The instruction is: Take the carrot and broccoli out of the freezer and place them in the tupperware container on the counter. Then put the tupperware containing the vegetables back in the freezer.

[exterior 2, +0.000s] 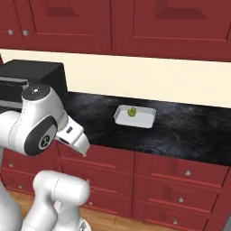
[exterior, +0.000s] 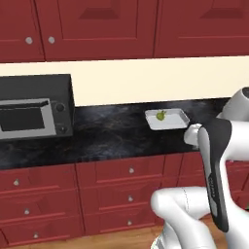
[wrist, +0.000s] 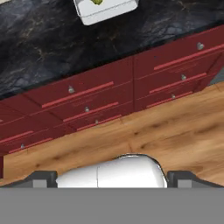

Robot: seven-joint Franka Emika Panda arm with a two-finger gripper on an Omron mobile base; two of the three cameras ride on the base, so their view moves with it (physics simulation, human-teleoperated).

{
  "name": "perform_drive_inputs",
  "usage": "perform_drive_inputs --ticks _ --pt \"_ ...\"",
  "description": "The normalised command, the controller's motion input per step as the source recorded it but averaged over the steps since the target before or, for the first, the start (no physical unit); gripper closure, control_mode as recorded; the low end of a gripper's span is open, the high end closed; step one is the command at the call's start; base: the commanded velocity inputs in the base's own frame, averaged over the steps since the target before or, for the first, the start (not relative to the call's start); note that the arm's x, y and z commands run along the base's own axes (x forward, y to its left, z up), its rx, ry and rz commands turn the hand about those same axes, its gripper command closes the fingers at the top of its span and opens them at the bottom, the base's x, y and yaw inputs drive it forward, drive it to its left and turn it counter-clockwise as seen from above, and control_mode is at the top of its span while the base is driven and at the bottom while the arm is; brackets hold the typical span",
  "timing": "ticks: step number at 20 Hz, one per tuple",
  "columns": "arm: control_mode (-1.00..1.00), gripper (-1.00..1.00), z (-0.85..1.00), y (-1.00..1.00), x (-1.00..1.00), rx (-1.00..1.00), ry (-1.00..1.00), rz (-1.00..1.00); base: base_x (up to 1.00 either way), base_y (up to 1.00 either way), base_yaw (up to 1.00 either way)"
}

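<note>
Pale grey-white, shallow and rectangular: one tupperware container [exterior: 167, 119] [exterior 2: 135, 116] [wrist: 105, 9] on the black marbled counter [exterior: 107, 133] [exterior 2: 180, 131] [wrist: 43, 48], right of the black microwave [exterior: 35, 107]. One lumpy yellow-green broccoli [exterior: 161, 115] [exterior 2: 131, 111] [wrist: 97, 1] inside, near the tray's back-left part. Red drawers [exterior: 126, 185] [wrist: 87, 100] under the worktop, wood floor [wrist: 175, 127] below. Gripper's dark finger tips barely seen at the hand view's bottom edge; opening cannot be told, nothing seen between them.
</note>
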Motion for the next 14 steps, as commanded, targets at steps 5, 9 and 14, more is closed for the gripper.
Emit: perform_drive_inputs --ticks 5,9,14 --pt "1.0 -1.0 0.0 0.0 0.0 0.0 0.0 0.0 -1.0 1.0 0.01" --pt "1.0 -1.0 0.0 0.0 0.0 0.0 0.0 0.0 -1.0 1.0 -0.05" --pt "1.0 -1.0 0.0 0.0 0.0 0.0 0.0 0.0 -0.83 1.0 -0.09"
